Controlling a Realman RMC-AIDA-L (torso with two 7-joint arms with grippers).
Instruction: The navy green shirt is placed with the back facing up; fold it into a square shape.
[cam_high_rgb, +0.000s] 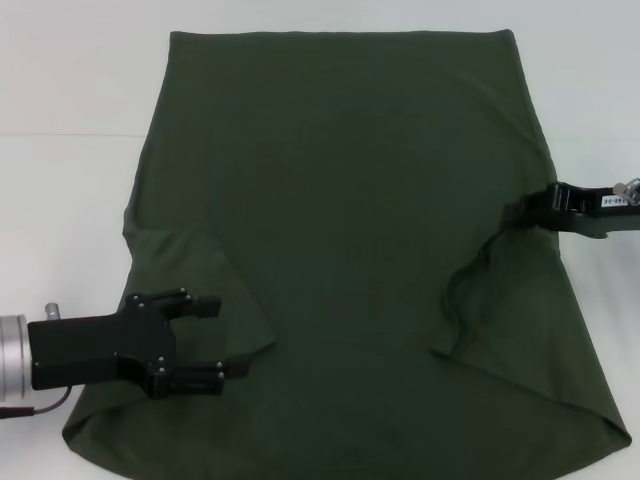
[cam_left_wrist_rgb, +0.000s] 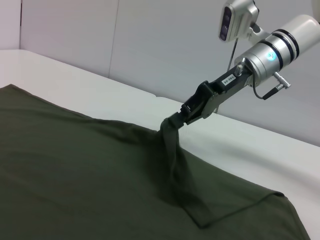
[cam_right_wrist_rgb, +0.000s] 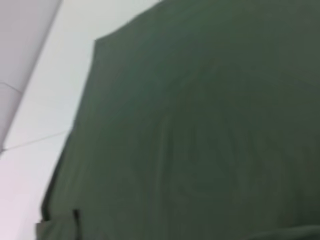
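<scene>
Navy green shirt (cam_high_rgb: 360, 230) lies spread across the white desk (cam_high_rgb: 60, 150), covering most of it, hem edge at the far side, both sleeves already folded inward onto the body. Left sleeve flap lies over the near-left part, right sleeve flap forms a diagonal crease near-right.

Left pincer (cam_high_rgb: 212, 345) hovers over the near-left part of the shirt, above the folded sleeve flap, fingers spread apart with nothing between them, just dark fabric underneath.

Right pincer (cam_left_wrist_rgb: 179, 116) is at the shirt's right edge, about mid-length. In the left wrist view its jaws are closed on a pinch of the fabric, pulled up off the desk into a small tent-like ridge that runs down into the shirt. Head view shows the same pincer (cam_high_rgb: 528, 212) touching the shirt's right border.

Right wrist view shows only shirt fabric (cam_right_wrist_rgb: 200, 130) and a strip of desk (cam_right_wrist_rgb: 35, 150).
</scene>
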